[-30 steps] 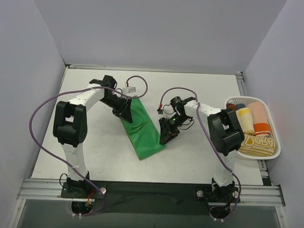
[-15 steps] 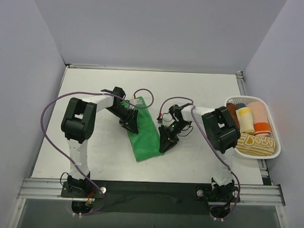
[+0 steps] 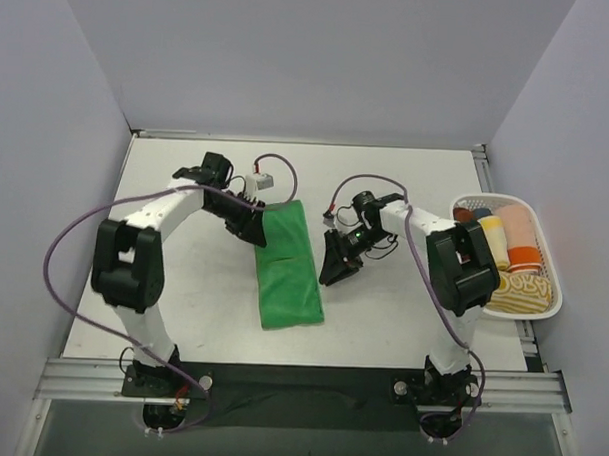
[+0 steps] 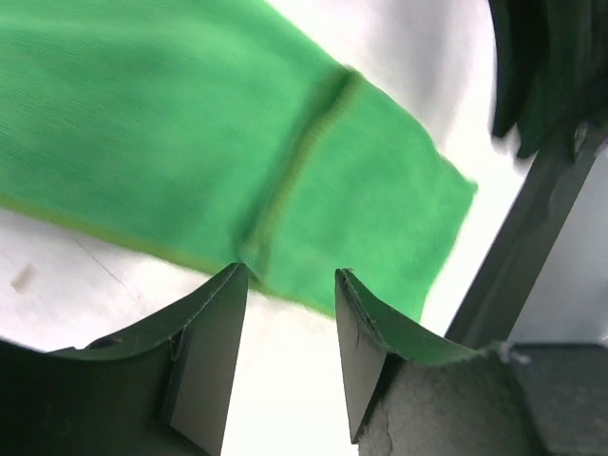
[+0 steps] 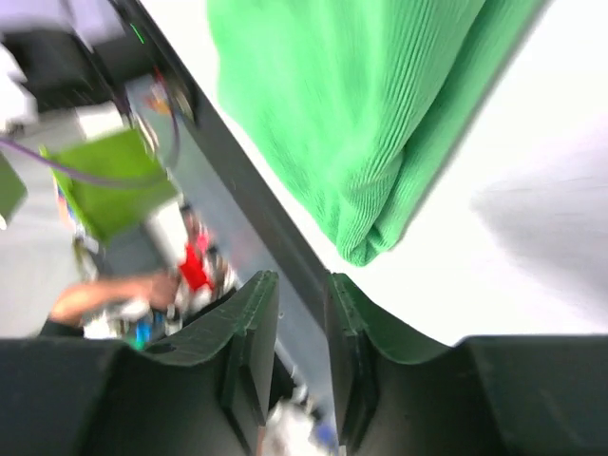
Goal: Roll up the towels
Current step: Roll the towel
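Top external view: the left gripper [image 3: 251, 222] sits at the far left corner of the green towel [image 3: 289, 270]; whether it touches the cloth cannot be told. From the left wrist its two fingers [image 4: 204, 347] stand apart with nothing between them, the towel's hemmed edge just beyond the tips. The green towel lies flat as a folded strip in the middle of the white table [image 3: 172, 283], running from the far side toward the near edge. Just beside its right edge is the right gripper [image 3: 335, 262], pointing down at the table. Its fingers [image 5: 249, 332] are parted by a narrow gap and hold nothing. At the table's right edge, a white basket [image 3: 522, 312] holds rolled cloths, among them a pale yellow towel [image 3: 491, 238].
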`<state>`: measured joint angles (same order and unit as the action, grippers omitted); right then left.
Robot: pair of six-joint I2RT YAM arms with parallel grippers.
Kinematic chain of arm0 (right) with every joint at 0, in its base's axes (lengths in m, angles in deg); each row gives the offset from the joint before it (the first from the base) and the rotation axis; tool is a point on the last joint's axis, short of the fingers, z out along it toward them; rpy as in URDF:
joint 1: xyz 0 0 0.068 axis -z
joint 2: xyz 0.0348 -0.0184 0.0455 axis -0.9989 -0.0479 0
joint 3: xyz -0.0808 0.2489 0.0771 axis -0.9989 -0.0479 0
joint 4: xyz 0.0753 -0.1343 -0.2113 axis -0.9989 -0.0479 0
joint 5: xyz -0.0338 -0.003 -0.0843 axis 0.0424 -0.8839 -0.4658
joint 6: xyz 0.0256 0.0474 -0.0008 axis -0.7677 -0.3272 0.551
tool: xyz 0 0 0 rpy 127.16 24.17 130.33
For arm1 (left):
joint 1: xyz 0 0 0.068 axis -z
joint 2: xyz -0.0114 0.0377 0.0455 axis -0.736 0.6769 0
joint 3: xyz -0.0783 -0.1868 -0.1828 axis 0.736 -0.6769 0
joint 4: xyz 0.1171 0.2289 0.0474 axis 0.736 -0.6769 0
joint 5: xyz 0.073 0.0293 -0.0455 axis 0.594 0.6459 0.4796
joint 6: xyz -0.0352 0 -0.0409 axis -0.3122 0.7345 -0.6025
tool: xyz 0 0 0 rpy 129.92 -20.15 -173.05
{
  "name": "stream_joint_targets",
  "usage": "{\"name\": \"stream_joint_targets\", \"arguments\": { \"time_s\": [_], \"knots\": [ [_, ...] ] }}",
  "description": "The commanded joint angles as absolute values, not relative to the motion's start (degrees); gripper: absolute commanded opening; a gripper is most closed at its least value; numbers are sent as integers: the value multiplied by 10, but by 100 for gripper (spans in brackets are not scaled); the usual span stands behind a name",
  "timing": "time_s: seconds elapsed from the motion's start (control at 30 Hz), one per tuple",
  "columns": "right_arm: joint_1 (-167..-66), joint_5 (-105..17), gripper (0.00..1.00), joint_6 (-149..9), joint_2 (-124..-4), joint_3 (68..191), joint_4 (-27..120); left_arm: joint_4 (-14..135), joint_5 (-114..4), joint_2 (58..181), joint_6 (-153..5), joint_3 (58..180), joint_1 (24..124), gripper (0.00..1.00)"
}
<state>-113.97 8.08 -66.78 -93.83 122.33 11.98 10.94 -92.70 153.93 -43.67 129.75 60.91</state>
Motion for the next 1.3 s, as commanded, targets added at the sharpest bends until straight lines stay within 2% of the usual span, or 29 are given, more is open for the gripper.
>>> {"name": "stream_joint_targets", "arguments": {
  "time_s": [0.0, 0.07, 0.17, 0.27, 0.43, 0.63, 0.93, 1.07, 1.1, 1.17, 1.27],
  "knots": [
    [-1109, 96, 28, -660, -888, 1287, 85, 124, -889, 1375, -353, 1239, 659, 54],
    [-1114, 76, 31, -660, -900, 1319, 87, 144, -816, 1299, -328, 1167, 698, 56],
    [-1128, 70, 33, -668, -936, 1355, 87, 189, -699, 1217, -314, 1064, 807, 57],
    [-1150, 63, 33, -674, -969, 1391, 87, 225, -603, 1176, -314, 991, 927, 60],
    [-1179, 46, 32, -672, -1017, 1418, 94, 253, -539, 1177, -346, 954, 1069, 61],
    [-1183, 41, 29, -667, -1071, 1410, 93, 284, -502, 1225, -356, 948, 1118, 58],
    [-1182, 23, 27, -658, -1081, 1399, 93, 335, -471, 1307, -345, 927, 1128, 50],
    [-1183, 22, 26, -654, -1079, 1392, 92, 333, -473, 1320, -347, 912, 1128, 36],
    [-1183, 22, 26, -653, -1080, 1391, 93, 331, -478, 1317, -348, 912, 1128, 28],
    [-1183, 25, 24, -653, -1077, 1387, 94, 317, -489, 1309, -350, 913, 1128, 20],
    [-1188, 28, 23, -651, -1068, 1384, 94, 291, -526, 1291, -351, 923, 1128, 4]
  ]
}}
